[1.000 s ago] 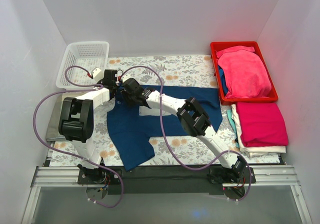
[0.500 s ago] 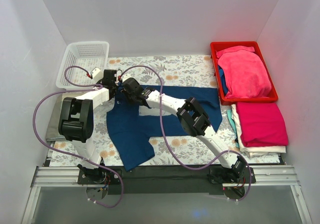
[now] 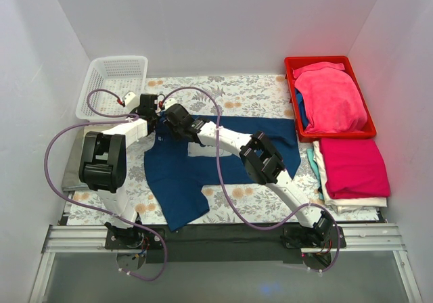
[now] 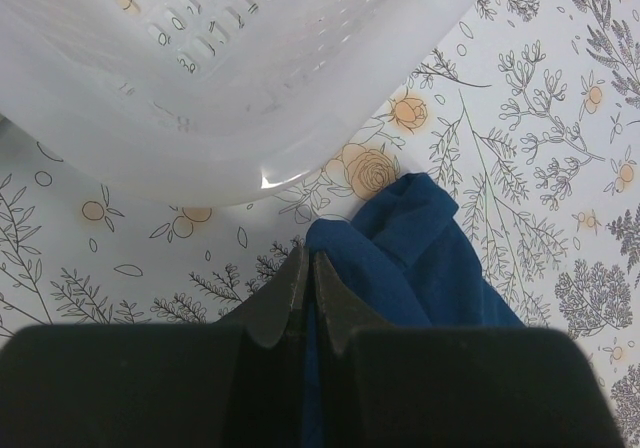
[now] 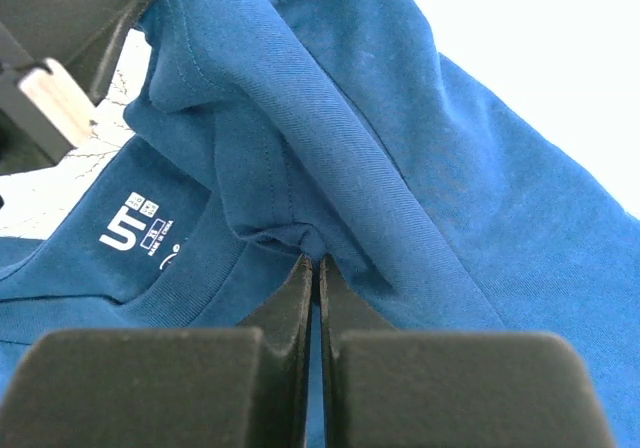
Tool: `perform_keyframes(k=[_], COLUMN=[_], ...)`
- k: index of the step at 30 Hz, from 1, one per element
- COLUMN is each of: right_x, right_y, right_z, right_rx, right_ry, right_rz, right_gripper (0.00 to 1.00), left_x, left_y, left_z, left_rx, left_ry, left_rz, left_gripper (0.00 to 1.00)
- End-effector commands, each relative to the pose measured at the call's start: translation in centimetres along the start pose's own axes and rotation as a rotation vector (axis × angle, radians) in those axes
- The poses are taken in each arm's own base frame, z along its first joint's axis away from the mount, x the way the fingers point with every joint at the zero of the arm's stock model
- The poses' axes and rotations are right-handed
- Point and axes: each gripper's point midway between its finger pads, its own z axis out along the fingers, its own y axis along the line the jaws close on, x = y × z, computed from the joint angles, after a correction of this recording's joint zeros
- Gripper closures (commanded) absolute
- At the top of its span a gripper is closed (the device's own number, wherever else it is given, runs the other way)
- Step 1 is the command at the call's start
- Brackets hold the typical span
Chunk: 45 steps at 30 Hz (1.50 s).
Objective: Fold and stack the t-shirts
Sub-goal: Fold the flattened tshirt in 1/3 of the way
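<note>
— Starting at the left, what lies beside the navy shirt [image 3: 177, 181]?

— A white basket [image 3: 111, 83] stands just past the shirt's far left corner, on the floral cloth [image 3: 250, 97]. The left gripper [image 4: 305, 268] sits between the basket and the shirt. Its jaws are pressed together on a bunched fold at the shirt's edge, and navy fabric rises in a small hump just beyond the tips.

— And the shirt itself?

— It lies spread over the middle of the cloth. One part reaches toward the arms' bases, and the body stretches out to the right. A strip of its pale blue print [image 3: 203, 151] shows beside the right arm, which crosses above the shirt.

— Where is the right gripper [image 5: 315, 268]?

— At the shirt's collar, close to the left gripper. Its jaws are closed, pinching a ridge of navy fabric where the neck seam gathers. The white size label [image 5: 135, 230] inside the collar shows just left of the pinch.

— What sits to the shirt's right?

— A folded pink shirt [image 3: 352, 168] lies just beside the hem, on top of paler folded pieces. Beyond the shirt's far right corner stands a red tray [image 3: 293, 70], holding a crumpled pink shirt [image 3: 331, 100].
</note>
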Motion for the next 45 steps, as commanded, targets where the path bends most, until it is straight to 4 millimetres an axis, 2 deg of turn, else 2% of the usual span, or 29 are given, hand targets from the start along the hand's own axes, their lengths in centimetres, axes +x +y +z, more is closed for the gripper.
perform_keyframes(k=[1, 4, 7, 8, 11, 13, 14, 16, 17, 19, 21, 22, 24, 25, 27, 28, 29, 31, 36, 45], right_x=[-3.5, -4.7, -6.4, -6.5, -7.6, -7.4, -7.8, -6.9, -7.2, -5.5, -4.8, -3.1, -2.7, -1.0, -0.5, -0.4, 0.9, 1.8, 4.2, 6.7], right_y=[-0.3, -0.8, -1.4, -1.5, -1.8, -2.1, -2.1, -2.3, -2.3, -2.5, -2.6, -2.8, -2.7, -2.9, -2.9, -2.9, -3.1, -3.0, -2.3, -0.6], right_z=[-1.3, -2.6, -4.6, -5.0, -6.6, -7.2, -8.0, -8.2, -8.8, -8.8, -9.6, -9.5, -10.3, -10.3, -11.1, -11.6, -11.6, -11.9, -12.7, -13.2], right_rx=[0.024, 0.045, 0.07, 0.07, 0.078, 0.085, 0.082, 0.084, 0.079, 0.079, 0.074, 0.079, 0.068, 0.071, 0.064, 0.061, 0.064, 0.058, 0.021, -0.02], right_ry=[-0.086, -0.109, -0.139, -0.142, -0.162, -0.156, -0.166, -0.144, -0.151, -0.111, -0.097, -0.062, -0.053, -0.019, -0.013, -0.014, 0.013, 0.027, 0.067, 0.114], right_rz=[0.008, 0.009, 0.011, 0.012, 0.016, 0.014, 0.019, 0.016, 0.019, 0.016, 0.025, 0.019, 0.027, 0.027, 0.034, 0.042, 0.041, 0.055, 0.072, 0.068], right_gripper=[0.99, 0.99, 0.99, 0.99, 0.99, 0.99, 0.99, 0.99, 0.99, 0.99, 0.99, 0.99, 0.99, 0.99, 0.99, 0.99, 0.99, 0.99, 0.99, 0.99], left_x=[-1.6, -2.6, -4.6, -4.5, -5.6, -6.1, -6.2, -6.4, -6.2, -5.5, -5.3, -4.3, -3.6, -2.2, -1.8, -0.6, -0.1, 0.5, 3.0, 6.8], left_y=[-0.8, -1.4, -2.4, -2.3, -2.8, -2.7, -2.7, -2.5, -2.6, -2.0, -2.0, -1.3, -1.1, -0.4, 0.3, 0.9, 1.3, 2.2, 5.9, 9.5], left_z=[-0.9, -1.8, -3.8, -3.7, -5.3, -6.5, -6.9, -8.1, -8.4, -9.0, -10.1, -10.3, -11.2, -11.3, -12.1, -12.5, -12.6, -13.3, -13.6, -12.8], left_rx=[0.023, 0.05, 0.094, 0.093, 0.127, 0.145, 0.15, 0.162, 0.167, 0.164, 0.173, 0.155, 0.158, 0.143, 0.132, 0.118, 0.11, 0.09, -0.005, -0.113], left_ry=[-0.026, -0.038, -0.066, -0.065, -0.078, -0.084, -0.086, -0.086, -0.08, -0.063, -0.067, -0.047, -0.036, -0.009, -0.019, 0.0, 0.005, 0.0, 0.011, 0.064], left_rz=[-0.02, -0.034, -0.052, -0.049, -0.062, -0.074, -0.076, -0.088, -0.091, -0.094, -0.097, -0.1, -0.104, -0.103, -0.114, -0.112, -0.111, -0.116, -0.149, -0.148], left_gripper=[1.0, 1.0, 1.0, 1.0, 1.0, 1.0, 1.0, 1.0, 1.0, 1.0, 1.0, 1.0, 1.0, 1.0, 1.0, 1.0, 1.0, 1.0, 1.0, 1.0])
